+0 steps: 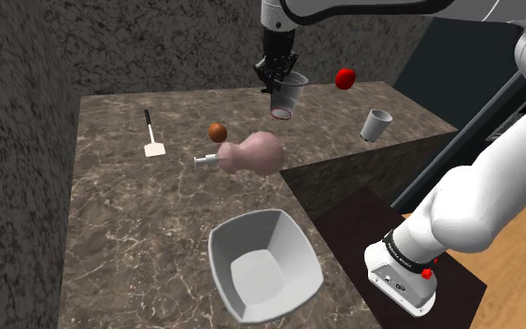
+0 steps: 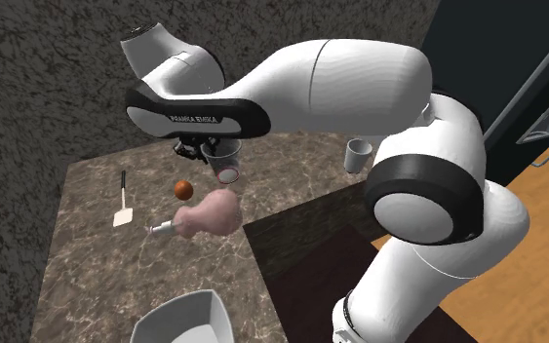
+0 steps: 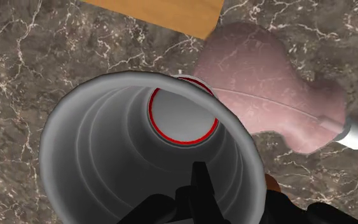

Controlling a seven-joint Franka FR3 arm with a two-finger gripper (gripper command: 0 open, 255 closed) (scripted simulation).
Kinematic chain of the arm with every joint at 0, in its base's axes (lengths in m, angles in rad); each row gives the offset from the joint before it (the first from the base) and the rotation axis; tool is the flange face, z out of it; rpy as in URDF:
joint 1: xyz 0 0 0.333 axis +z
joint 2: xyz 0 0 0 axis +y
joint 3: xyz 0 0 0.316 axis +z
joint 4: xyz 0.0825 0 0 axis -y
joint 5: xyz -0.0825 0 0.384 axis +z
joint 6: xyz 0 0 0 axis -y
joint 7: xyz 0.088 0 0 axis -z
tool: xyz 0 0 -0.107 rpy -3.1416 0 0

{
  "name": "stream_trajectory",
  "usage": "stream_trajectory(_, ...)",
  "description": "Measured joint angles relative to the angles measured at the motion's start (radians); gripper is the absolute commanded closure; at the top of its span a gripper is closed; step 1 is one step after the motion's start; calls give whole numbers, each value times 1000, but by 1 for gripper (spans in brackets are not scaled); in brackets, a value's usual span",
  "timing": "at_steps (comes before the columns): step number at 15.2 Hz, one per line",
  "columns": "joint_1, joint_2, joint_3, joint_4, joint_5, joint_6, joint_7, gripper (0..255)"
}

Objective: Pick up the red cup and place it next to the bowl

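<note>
Shoulder: claw [image 1: 277, 77] clamped on rim of grey cup [image 1: 290, 97], cup in air above counter [image 1: 139, 215], well apart from bowl [image 1: 216, 262]. Second exterior: cup hangs under claw; arm [image 2: 340, 88] reads "FRANKA EMIKA". Wrist: finger [image 3: 199, 184] inside cup, red ring at base

We list one countertop [image 1: 120, 215] of dark brown stone with pale veins, set into a corner. We count two walls of rough, dark grey texture: a side wall [image 1: 18, 103] along the shoulder view's left and a back wall [image 1: 158, 47] behind the counter. Below the counter's near corner we record a lower, flat surface [image 1: 359, 220], dark brown. Past it lies a light wooden floor [image 1: 522, 271]. At upper right we note a dark blue-grey panel [image 1: 447, 65]. Light: dim throughout.
</note>
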Motion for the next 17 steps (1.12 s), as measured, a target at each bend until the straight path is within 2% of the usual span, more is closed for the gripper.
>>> stream_trajectory(6,73,51,73,63,-2,-39,142,255)
stream_trajectory(17,234,249,186,323,-46,-157,395,255)
